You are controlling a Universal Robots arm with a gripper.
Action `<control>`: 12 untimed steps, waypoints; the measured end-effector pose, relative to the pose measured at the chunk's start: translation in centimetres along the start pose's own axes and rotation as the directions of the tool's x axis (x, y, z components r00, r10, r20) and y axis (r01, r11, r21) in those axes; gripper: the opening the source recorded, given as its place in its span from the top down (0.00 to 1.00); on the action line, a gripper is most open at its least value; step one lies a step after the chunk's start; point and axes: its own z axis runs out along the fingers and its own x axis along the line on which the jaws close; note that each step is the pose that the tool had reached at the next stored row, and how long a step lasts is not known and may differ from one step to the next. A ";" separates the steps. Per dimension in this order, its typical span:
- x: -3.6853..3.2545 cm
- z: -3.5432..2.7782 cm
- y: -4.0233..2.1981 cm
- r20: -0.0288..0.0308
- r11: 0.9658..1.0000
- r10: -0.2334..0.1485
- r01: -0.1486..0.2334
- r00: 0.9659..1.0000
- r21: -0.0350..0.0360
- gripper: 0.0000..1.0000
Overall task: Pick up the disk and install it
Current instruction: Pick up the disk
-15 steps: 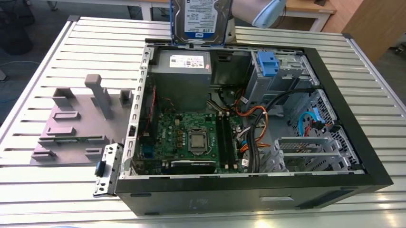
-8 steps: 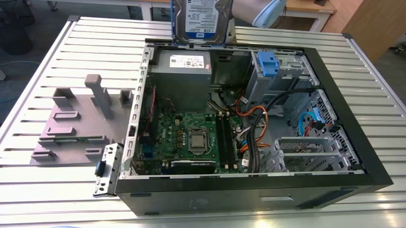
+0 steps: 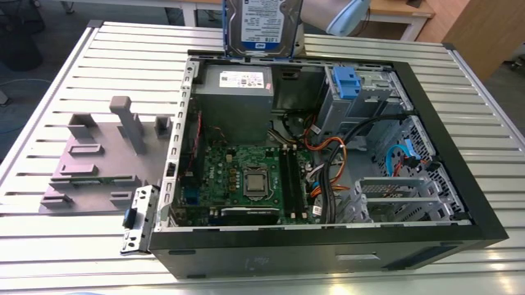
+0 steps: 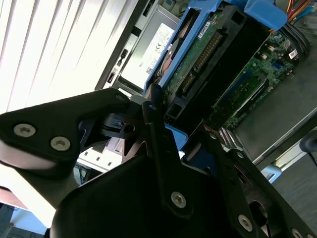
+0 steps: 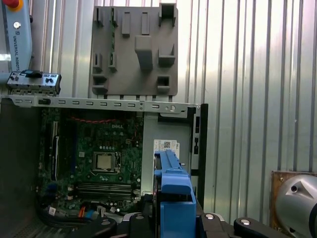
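Ribbed metal table [image 3: 82,258] bearing an open black computer case [image 3: 328,249], angular black gripper [image 4: 173,119] clamping a flat rectangular silver disk [image 3: 264,24], blue plastic-framed, hanging upright over the case's rim.

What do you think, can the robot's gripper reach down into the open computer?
Probably yes. The gripper holds the disk above one edge of the computer. The computer has no cover on top, so nothing blocks the way down. The cables inside might crowd it a little.
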 end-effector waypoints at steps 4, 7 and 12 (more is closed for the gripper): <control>0.00 0.00 -0.11 0.000 1.000 0.000 0.000 1.000 0.000 0.64; 0.01 0.00 -0.18 0.000 1.000 0.000 0.000 1.000 0.000 0.64; 0.01 0.00 -0.32 0.000 1.000 0.000 0.000 1.000 0.000 0.64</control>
